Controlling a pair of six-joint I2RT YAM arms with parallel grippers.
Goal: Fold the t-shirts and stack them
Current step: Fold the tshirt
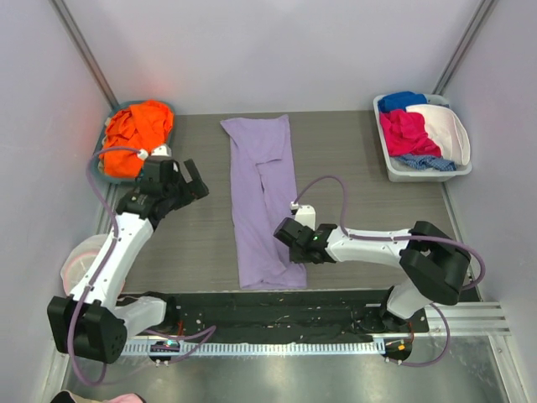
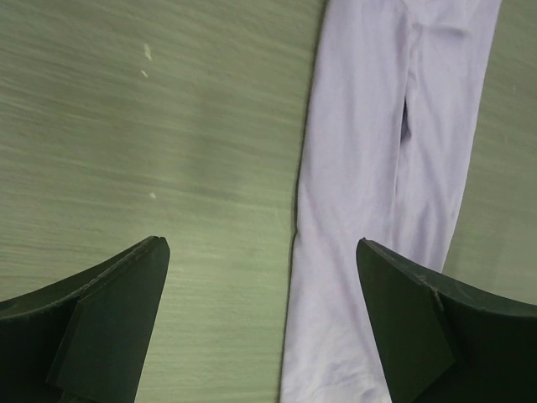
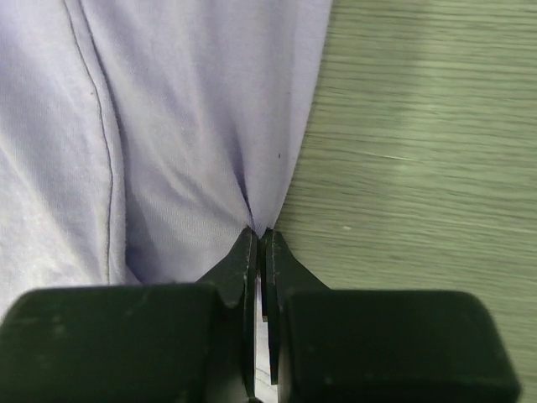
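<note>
the lavender t-shirt (image 1: 264,197) lay as a long narrow strip down the middle of the table (image 1: 361,159), running from 12 to 6 o'clock. it looked thin, light and limp, so it would likely sag and trail from any single pinch. the hem corners or a doubled edge seemed the sound places to hold.

the right gripper (image 3: 260,239) was clamped on the strip's 3 o'clock edge, low toward the 6 o'clock end, with cloth puckered into its tips. the left gripper (image 2: 260,248) hung over bare table on the shirt's 9 o'clock side, jaws spread wide and holding nothing.

an orange t-shirt (image 1: 138,134) sat heaped in a bin (image 1: 101,172) at 10 o'clock. a second bin (image 1: 428,174) of mixed cloth stood at 2 o'clock. bare tabletop lay on both sides of the strip, room enough, i judged, for a fold toward 12 o'clock. the hem lay close to the table's near edge.
</note>
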